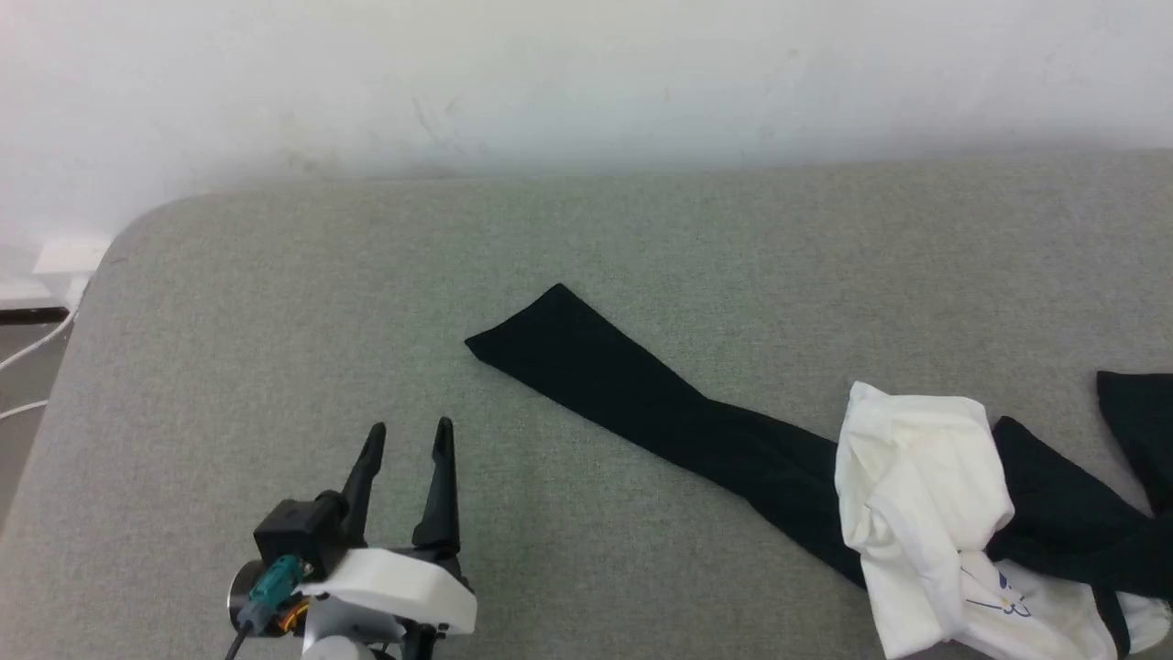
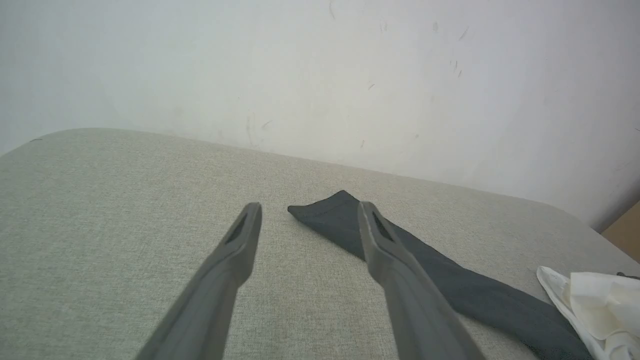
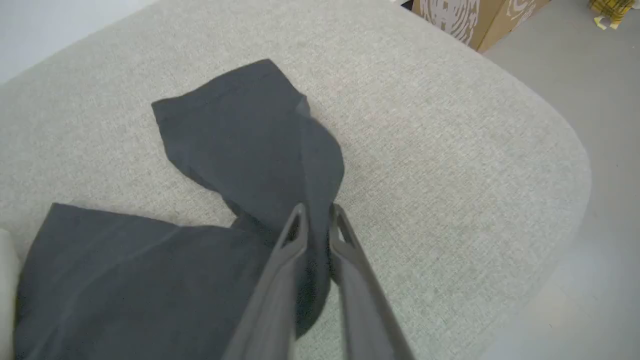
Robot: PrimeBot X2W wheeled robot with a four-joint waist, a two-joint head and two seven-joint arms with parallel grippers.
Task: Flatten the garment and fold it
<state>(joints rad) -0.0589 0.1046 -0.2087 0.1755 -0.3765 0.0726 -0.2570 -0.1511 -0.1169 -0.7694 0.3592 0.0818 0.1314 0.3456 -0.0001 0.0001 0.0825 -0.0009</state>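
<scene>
Bright, even, diffuse light; faint shadows. Head view: wall point(image 1: 183, 82) washed out upper left. Wrist views slightly soft.

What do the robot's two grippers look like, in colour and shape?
The left gripper has two long, dark, tapering fingers with a slot near each tip. They rise from a white housing, beside a black camera block and a teal connector with a dark cable. The right gripper has the same slotted dark grey fingers.
</scene>
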